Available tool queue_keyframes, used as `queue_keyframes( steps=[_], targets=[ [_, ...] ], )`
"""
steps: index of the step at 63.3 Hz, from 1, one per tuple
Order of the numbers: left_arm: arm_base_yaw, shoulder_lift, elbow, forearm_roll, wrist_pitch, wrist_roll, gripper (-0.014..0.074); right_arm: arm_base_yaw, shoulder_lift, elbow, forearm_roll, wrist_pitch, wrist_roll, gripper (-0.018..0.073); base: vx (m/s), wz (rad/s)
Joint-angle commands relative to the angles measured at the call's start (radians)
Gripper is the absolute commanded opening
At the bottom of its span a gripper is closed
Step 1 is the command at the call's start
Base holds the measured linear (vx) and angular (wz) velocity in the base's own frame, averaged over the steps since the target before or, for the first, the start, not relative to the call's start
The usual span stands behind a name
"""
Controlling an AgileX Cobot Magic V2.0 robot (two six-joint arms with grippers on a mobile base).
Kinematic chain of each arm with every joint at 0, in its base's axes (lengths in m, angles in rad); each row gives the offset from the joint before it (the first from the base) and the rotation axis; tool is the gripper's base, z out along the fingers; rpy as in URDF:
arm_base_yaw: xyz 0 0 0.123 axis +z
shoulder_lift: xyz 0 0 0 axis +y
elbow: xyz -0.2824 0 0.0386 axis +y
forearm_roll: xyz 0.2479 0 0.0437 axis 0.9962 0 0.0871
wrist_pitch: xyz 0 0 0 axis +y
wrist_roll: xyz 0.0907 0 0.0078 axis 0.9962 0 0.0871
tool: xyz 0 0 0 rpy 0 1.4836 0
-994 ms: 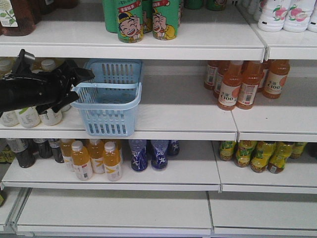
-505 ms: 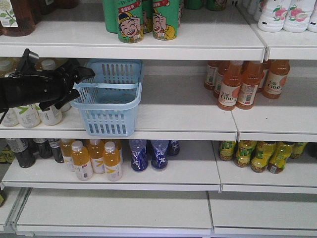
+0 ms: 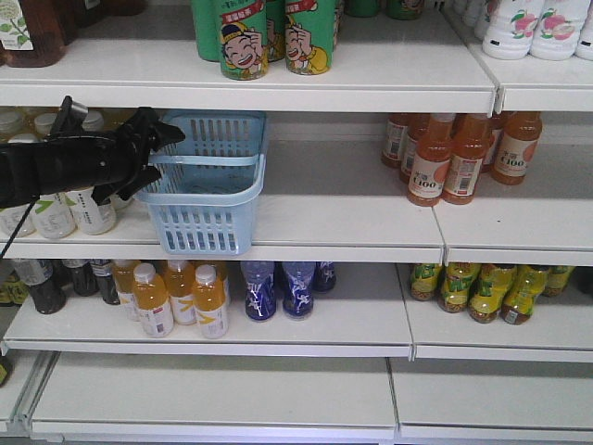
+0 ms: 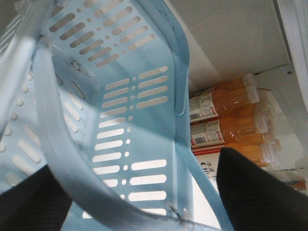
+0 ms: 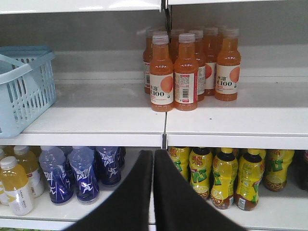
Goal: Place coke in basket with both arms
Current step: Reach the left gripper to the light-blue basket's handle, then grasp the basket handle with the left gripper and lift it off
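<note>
The basket (image 3: 208, 199) stands on the middle shelf (image 3: 343, 218). Your left gripper (image 3: 169, 155) is at its left rim, fingers spread wide with the rim and hoop handle (image 4: 60, 149) between them. Your right gripper (image 5: 153, 166) is pressed closed, empty.

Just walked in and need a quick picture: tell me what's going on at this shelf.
The left gripper is at the left rim of the pale blue basket on the middle shelf, its fingers spread either side of the wall. The right gripper hangs shut and empty before the shelves. No cola bottle shows in the basket.
</note>
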Motion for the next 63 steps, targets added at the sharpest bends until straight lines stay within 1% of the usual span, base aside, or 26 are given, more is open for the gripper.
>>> queue_keyframes(
  steps=[1,4,8,13,18,23,26,30,39,52,57,63],
  targets=[
    [-0.005,-0.054,-0.033,-0.08,0.015,-0.008,0.0526,-0.003,-0.017,0.011,-0.007,-0.072,-0.008,-0.0005,0.0,0.0],
    [-0.005,-0.054,-0.033,-0.08,0.011,-0.008,0.0491,-0.003,-0.017,0.011,-0.007,-0.072,-0.008,-0.0005,0.0,0.0],
    [-0.005,-0.054,-0.033,-0.08,0.009,-0.008,0.0419,-0.003,-0.017,0.011,-0.007,-0.072,-0.008,-0.0005,0.0,0.0],
    [-0.005,-0.054,-0.033,-0.08,0.016,-0.008,0.031,-0.003,-0.017,0.011,-0.007,-0.072,-0.008,-0.0005,0.0,0.0],
    [-0.005,-0.054,-0.033,-0.076,0.04,-0.008,0.0174,-0.003,-0.017,0.011,-0.007,-0.072,-0.008,-0.0005,0.0,0.0],
    [-0.005,-0.054,-0.033,-0.07,0.089,0.008,0.0048,-0.003,-0.017,0.011,-0.007,-0.072,-0.008,-0.0005,0.0,0.0],
    [-0.005,-0.054,-0.033,-0.06,0.123,0.01,-0.0008,-0.003,-0.017,0.011,-0.007,-0.072,-0.008,-0.0005,0.0,0.0],
    [-0.005,-0.054,-0.033,-0.033,0.175,0.01,-0.0008,-0.003,-0.017,0.011,-0.007,-0.072,-0.008,-0.0005,0.0,0.0],
    [-0.005,-0.054,-0.033,0.06,0.314,0.005,-0.0008,-0.003,-0.017,0.011,-0.007,-0.072,-0.008,-0.0005,0.0,0.0],
    [-0.008,-0.055,-0.033,0.182,0.537,-0.054,-0.0008,-0.003,-0.017,0.011,-0.007,-0.072,-0.008,-0.0005,0.0,0.0],
    [-0.015,-0.058,-0.033,0.227,0.626,-0.07,-0.0008,-0.003,-0.017,0.011,-0.007,-0.072,-0.008,-0.0005,0.0,0.0],
    [-0.039,-0.068,-0.033,0.283,0.719,-0.081,-0.0008,-0.003,-0.017,0.011,-0.007,-0.072,-0.008,-0.0005,0.0,0.0]
  ],
)
